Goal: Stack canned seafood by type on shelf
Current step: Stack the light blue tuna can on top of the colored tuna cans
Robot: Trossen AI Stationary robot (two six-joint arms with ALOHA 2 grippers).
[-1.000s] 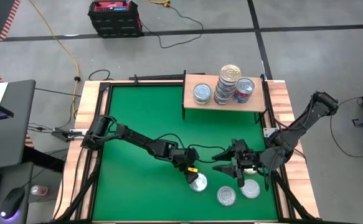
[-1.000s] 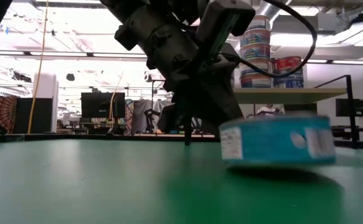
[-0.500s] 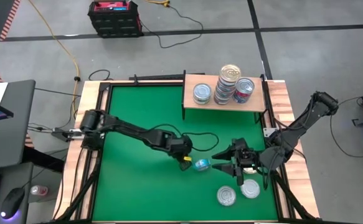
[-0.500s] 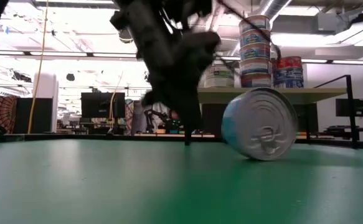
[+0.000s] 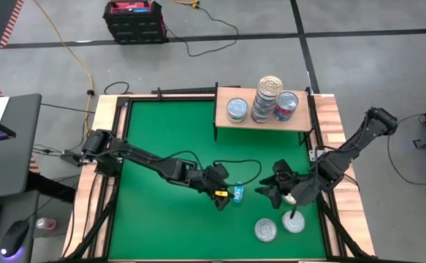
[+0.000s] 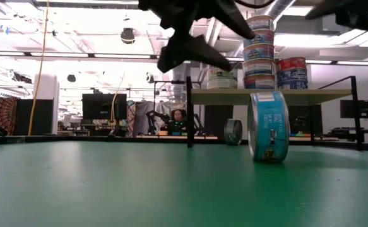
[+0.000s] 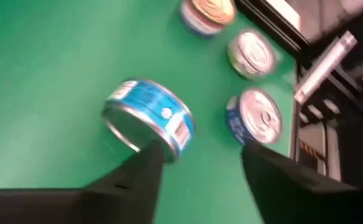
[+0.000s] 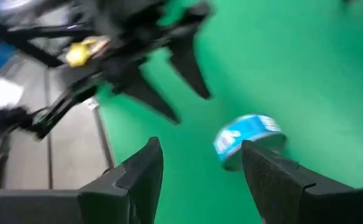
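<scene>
Blue-label can point(image 5: 237, 193) stands on its edge on the green table point(image 5: 161, 139), free of both grippers; in the low view the same can point(image 6: 269, 127) is upright on its rim, side label facing the camera; left wrist view shows it point(image 7: 148, 118) tilted on the mat just ahead of the fingers point(image 7: 147, 171), not touching them.

Left gripper point(image 5: 223, 196) sits just beside the can on its left side in the high view, fingers spread apart and holding nothing; in the low view it hangs above the mat point(image 6: 193, 38), clear of the can.

Right gripper point(image 5: 269, 193) is near the can on the other side, fingers point(image 8: 137, 177) apart and empty; the can point(image 8: 248, 138) lies between and beyond them in its wrist view, with the left gripper point(image 8: 169, 74) past it.

Shelf point(image 5: 264, 117) is at the far edge of the table; on it a single silver-lid can point(image 5: 236, 109), a tall stack of cans point(image 5: 268, 97), and a red-label can point(image 5: 288, 104) next to the stack.

Three more cans lie flat near the front right of the table: one point(image 5: 265, 231) and one point(image 5: 294, 221) close beside it, and a third partly hidden under the right gripper; another can point(image 6: 233, 132) stands on edge under the shelf in the low view.
</scene>
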